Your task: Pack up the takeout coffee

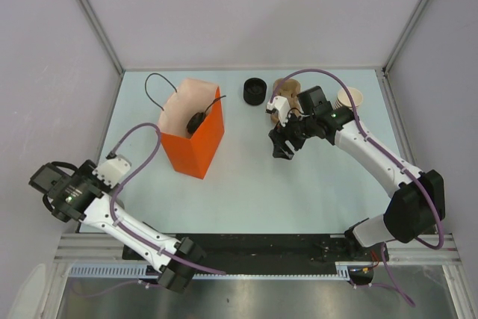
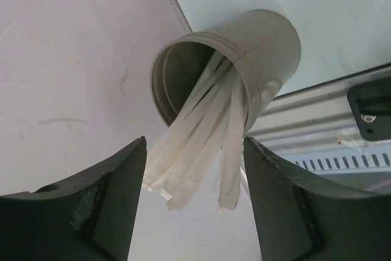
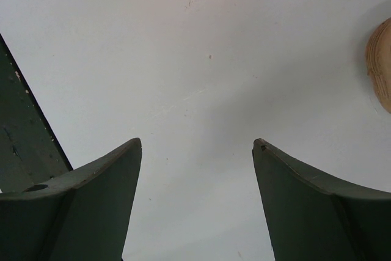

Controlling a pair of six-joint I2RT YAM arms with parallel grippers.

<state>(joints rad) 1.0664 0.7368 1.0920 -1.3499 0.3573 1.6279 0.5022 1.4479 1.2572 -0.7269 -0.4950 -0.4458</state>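
Observation:
An orange paper bag (image 1: 196,140) stands open at the left middle of the table. A round black lid (image 1: 196,121) shows inside it; the cup under it is hidden by the bag walls. My right gripper (image 1: 281,147) is open and empty over bare table to the right of the bag, just in front of the brown cup carrier (image 1: 284,104). In the right wrist view the gripper (image 3: 197,145) has its jaws wide apart with only table between them. My left gripper (image 1: 46,184) is open and empty off the table's left edge, and in the left wrist view (image 2: 194,145) it faces a straw holder.
A stack of black lids (image 1: 255,91) sits at the back centre. A tan cup stack (image 1: 349,97) stands at the back right. A grey cylinder (image 2: 244,47) with white wrapped straws (image 2: 201,145) lies in front of the left gripper. A tan rim (image 3: 382,65) shows at the right wrist view's edge.

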